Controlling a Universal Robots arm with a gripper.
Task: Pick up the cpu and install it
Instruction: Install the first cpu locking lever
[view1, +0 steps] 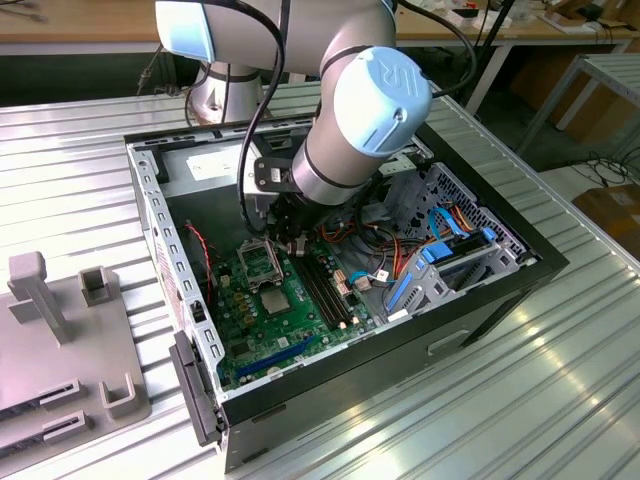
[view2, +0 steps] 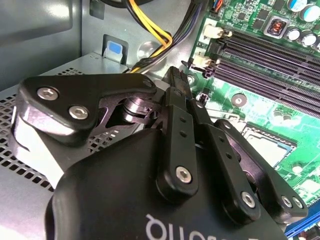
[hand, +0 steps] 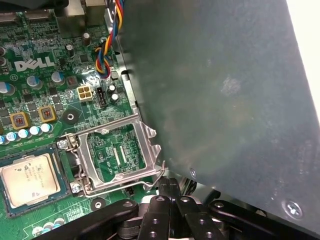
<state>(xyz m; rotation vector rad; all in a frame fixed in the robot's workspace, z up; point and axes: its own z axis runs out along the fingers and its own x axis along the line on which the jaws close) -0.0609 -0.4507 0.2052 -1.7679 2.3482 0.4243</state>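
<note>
1. Open computer case (view1: 520, 262) lying on a ribbed metal table (view1: 90, 160), green motherboard (view1: 262, 322) exposed inside.
2. Arm reaching down into the case, end effector (view1: 290, 238) low over the board's upper part near the socket in the exterior view.
3. End effector (hand: 170, 187) with fingers pressed together in the first wrist view, tips right at the wire lever (hand: 159, 176) at the edge of the hinged metal socket frame (hand: 117, 155); cannot tell whether tips actually touch the lever.
4. Nothing visible between the fingers.
5. Same end effector (view2: 176, 80) seen from behind in the second wrist view, black linkage bars closed up along the middle.
6. Socket frame swung open, lying flat beside the socket.
7. Cpu (hand: 29, 178) seated in the socket, silver-grey top facing up, just beside the open frame; also visible as a small grey square (view1: 277, 302) in the exterior view.
8. Long black memory slots (view2: 272, 62) on the board, near the socket.
9. Grey plastic fixture (view1: 60, 330) on the table at the exterior view's left, well apart from the case.
</note>
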